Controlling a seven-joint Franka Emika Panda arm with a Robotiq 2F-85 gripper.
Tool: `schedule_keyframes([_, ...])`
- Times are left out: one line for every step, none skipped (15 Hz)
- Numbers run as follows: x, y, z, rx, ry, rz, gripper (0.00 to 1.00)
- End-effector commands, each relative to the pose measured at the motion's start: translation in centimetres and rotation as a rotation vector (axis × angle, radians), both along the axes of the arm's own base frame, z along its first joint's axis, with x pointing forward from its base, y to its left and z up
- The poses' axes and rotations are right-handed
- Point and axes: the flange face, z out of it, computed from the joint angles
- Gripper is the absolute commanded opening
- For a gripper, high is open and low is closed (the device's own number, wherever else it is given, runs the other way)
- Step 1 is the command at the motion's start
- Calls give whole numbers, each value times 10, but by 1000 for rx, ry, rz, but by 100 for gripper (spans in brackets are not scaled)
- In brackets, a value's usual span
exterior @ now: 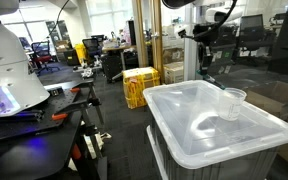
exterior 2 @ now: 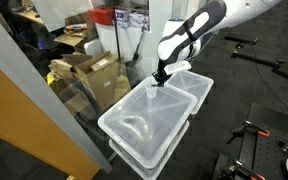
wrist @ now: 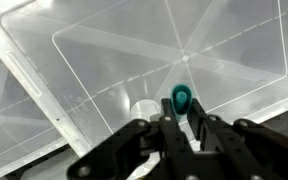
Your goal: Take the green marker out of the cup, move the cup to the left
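Wrist view, nearest item: gripper, its two dark fingers drawn close together, nipping the green marker between their tips; only the marker's green cap end shows, pointing toward the camera. Below and just beside the cap: the cup, seen from above as a small pale disc, standing upright on the bin lid. The marker is held apart from the cup and is not inside it. The lid is translucent white with raised diagonal ribs and a stepped border. In an exterior view the cup stands near the lid's far corner, clear-walled and wider at the rim, with the gripper hanging beside and only a little above it. The lid closes a large pale bin; what the bin holds cannot be made out. In an exterior view the arm reaches down over the far part of the lid; the cup is small but can be picked out there. Further back: a yellow box, contents not visible; open cardboard boxes, contents unclear.
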Motion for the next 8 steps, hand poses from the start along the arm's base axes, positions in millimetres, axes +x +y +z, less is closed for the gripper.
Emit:
schedule_keyframes([-13, 13, 11, -60, -10, 19, 5])
schedule_keyframes([-13, 17, 11, -72, -8, 39, 5])
schedule_keyframes([-12, 20, 11, -87, -14, 57, 5])
schedule_keyframes([-12, 24, 11, -103, -16, 74, 5])
schedule_keyframes([-10, 28, 10, -113, -13, 93, 5])
schedule_keyframes([-9, 31, 10, -125, -15, 115, 5])
schedule_keyframes([-7, 35, 8, -130, -9, 139, 5])
schedule_keyframes([-5, 39, 7, -139, -4, 164, 5])
